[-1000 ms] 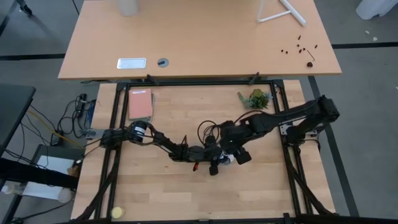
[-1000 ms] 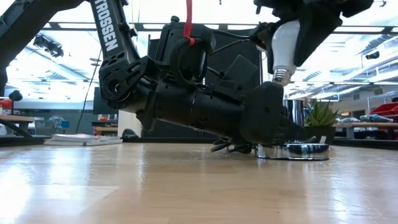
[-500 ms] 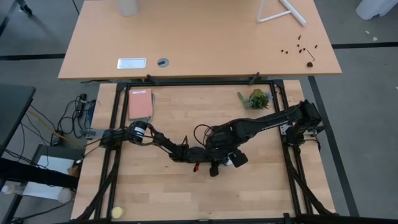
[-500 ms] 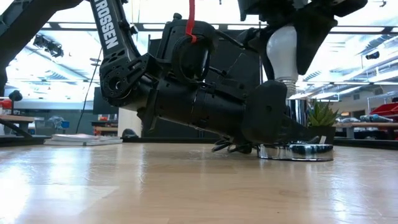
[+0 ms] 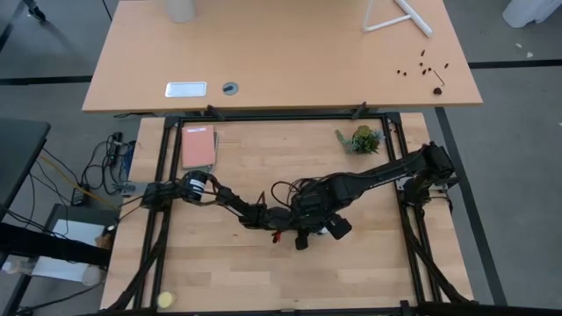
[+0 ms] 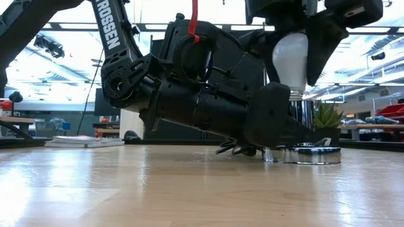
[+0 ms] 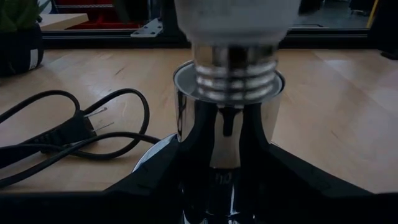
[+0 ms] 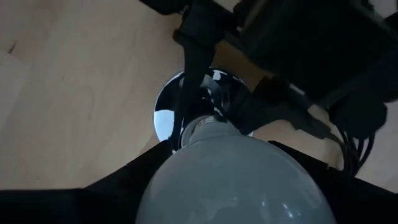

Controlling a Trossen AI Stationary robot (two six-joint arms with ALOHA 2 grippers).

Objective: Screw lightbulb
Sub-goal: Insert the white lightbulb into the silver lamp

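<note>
Right end effector [image 6: 291,47] gripping white lightbulb [image 6: 290,60]

Lightbulb [image 7: 231,25] cut off by top edge, left wrist view. Socket stem [image 7: 224,140] lower part hidden behind dark fingers. High view: lightbulb hidden under arms, centre frame.

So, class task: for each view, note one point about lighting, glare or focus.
Low view: bright windows behind leave the arms dark. Left wrist view: lightbulb is blurred, its screw thread glinting. Right wrist view: chrome socket mirrors its surroundings. High view: evenly lit.
</note>
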